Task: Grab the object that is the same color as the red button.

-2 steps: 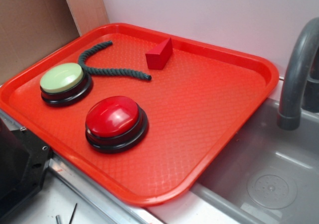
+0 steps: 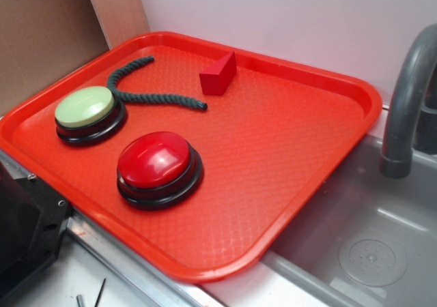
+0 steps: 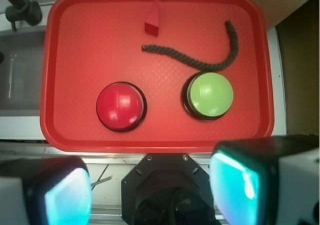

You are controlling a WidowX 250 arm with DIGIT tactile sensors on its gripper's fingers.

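Wrist: wedge [image 3: 152, 19] far beyond hand [image 3: 150, 195].

In the wrist view we see the gripper [image 3: 150, 190] only as two blurred fingers [image 3: 65, 192] cut off by the bottom edge. In the exterior view, the grey faucet [image 2: 410, 109] leaves the frame at right, the sink [image 2: 369, 252] is cropped at lower right, and a dark shape [image 2: 24, 232] is cut off at lower left.

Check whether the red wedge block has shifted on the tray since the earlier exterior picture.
No. The red wedge block sits at the same spot near the tray's far rim, just beyond the end of the dark green rope, as before.
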